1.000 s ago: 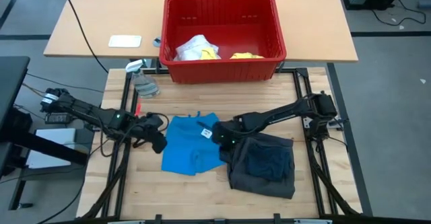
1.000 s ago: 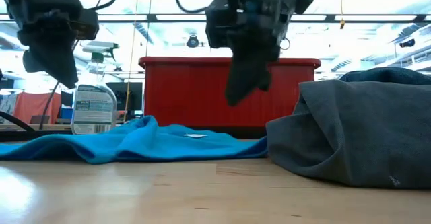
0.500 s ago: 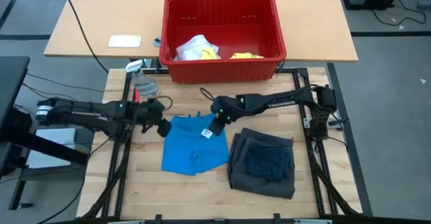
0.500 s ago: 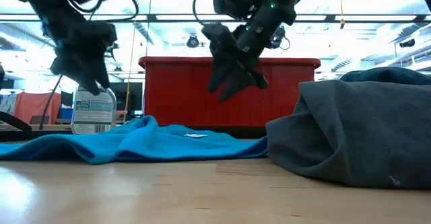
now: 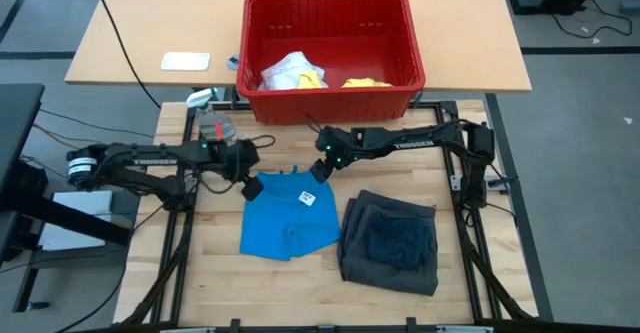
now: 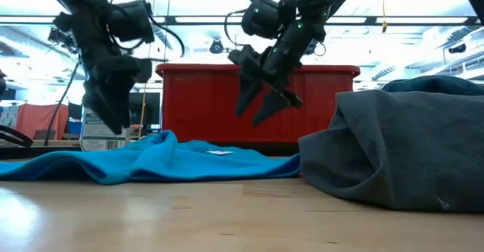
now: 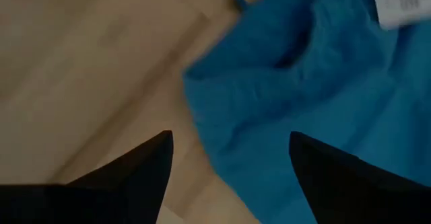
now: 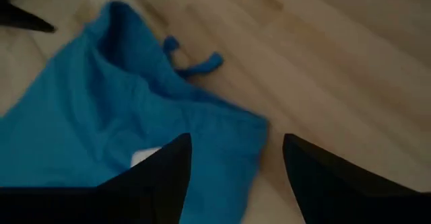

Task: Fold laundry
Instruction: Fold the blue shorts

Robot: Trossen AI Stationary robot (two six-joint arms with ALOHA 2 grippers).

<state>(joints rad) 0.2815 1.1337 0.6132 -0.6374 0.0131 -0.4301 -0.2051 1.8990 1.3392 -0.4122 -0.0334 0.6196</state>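
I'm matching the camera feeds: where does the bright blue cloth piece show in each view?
High view: bright blue cloth piece, centre, beside the dark grey shorts.
Low view: lower left.
Left wrist view: right half.
Right wrist view: left half.
Shared landmark: its white label.

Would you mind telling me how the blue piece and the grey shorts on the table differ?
The blue piece is bright blue, the grey shorts dark grey. The blue piece lies spread out fairly flat; the grey shorts are folded into a thicker, taller bundle. The blue piece shows a white tag facing up; no tag shows on the grey shorts. The left gripper and right gripper are both at the blue piece's far corners, none at the grey shorts. Both lie on the wooden table, side by side.
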